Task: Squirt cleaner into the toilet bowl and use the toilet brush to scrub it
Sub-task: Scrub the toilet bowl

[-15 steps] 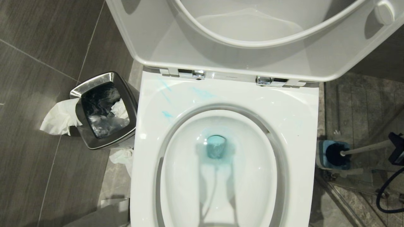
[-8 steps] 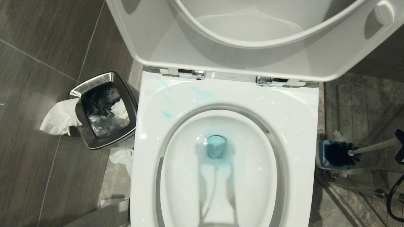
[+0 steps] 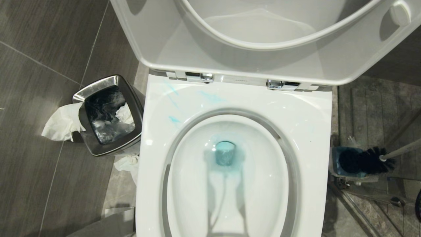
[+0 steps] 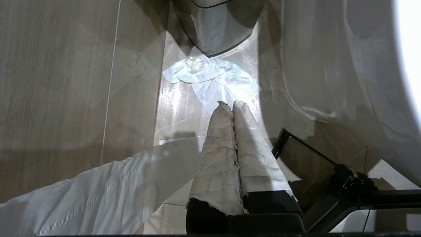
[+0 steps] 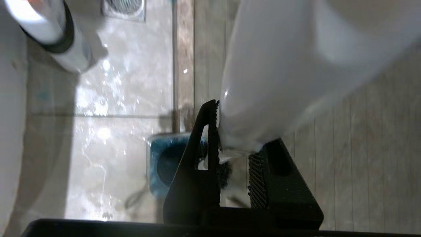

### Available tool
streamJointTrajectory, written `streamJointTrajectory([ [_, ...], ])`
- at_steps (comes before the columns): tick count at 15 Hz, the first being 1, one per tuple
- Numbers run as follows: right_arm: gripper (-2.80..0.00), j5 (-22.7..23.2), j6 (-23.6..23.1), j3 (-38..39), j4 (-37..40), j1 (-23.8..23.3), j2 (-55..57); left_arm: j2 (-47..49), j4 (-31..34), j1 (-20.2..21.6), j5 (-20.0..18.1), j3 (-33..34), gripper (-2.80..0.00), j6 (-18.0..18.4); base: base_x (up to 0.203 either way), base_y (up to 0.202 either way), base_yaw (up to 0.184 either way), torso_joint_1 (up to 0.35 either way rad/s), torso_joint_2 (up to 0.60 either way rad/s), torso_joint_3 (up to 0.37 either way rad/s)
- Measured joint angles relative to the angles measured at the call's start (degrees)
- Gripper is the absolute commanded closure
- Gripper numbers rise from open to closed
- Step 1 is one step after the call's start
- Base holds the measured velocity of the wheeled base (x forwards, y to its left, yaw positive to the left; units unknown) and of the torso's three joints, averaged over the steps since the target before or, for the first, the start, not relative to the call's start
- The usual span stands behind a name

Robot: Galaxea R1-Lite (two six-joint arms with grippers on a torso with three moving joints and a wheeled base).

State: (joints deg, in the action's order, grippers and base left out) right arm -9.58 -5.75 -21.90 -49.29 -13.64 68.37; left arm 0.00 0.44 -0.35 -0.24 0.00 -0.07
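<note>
The toilet bowl (image 3: 296, 112) fills the middle of the head view, its lid raised. Cleaner tints the water (image 3: 225, 154) turquoise and leaves pale blue smears (image 3: 174, 120) on the rim. To the bowl's right, the toilet brush has its black bristle head (image 3: 371, 161) just outside the square blue-grey holder (image 3: 342, 161), and its white handle (image 3: 399, 151) runs off the right edge. My right gripper (image 5: 241, 131) is shut on that white handle, with the holder (image 5: 164, 161) beyond it. My left gripper (image 4: 230, 105) is shut and empty, parked low beside the bowl's left flank.
A steel bin (image 3: 108, 115) stands left of the toilet with white tissue (image 3: 61, 123) draped over it and more tissue (image 3: 126, 163) on the floor. A floor drain (image 5: 123, 8) lies past the holder. A dark cable (image 3: 418, 204) hangs at the far right.
The brush head has come out of the holder and moved to the right. The right gripper, seen at the right edge before, has left the head view.
</note>
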Motion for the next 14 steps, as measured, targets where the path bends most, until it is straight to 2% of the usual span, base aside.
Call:
streamJointTrajectory([
  [4, 0.0, 3.72, 2.31, -7.24, 9.98, 0.22, -3.11, 0.0, 0.0, 0.0, -0.01, 0.0, 0.0, 0.0, 0.0, 0.0, 0.0, 0.0, 0.0, 0.0],
  [8, 0.0, 10.32, 8.82, -22.62, 29.68, 0.22, -6.36, 0.0, 0.0, 0.01, -0.02, 0.0, 0.0, -0.02, 0.0, 0.0, 0.0, 0.0, 0.0, 0.0],
  [10, 0.0, 13.9, 9.99, -29.46, 38.57, 0.22, -7.6, 0.0, -0.02, 0.02, -0.05, 0.0, 0.0, 0.0, 0.0, 0.0, 0.0, 0.0, 0.0, 0.0],
  [14, 0.0, 18.64, 10.29, -39.2, 50.32, 0.2, -9.32, 0.0, 0.0, 0.0, -0.02, 0.0, 0.0, -0.02, 0.0, 0.0, 0.0, 0.0, 0.0, 0.0],
])
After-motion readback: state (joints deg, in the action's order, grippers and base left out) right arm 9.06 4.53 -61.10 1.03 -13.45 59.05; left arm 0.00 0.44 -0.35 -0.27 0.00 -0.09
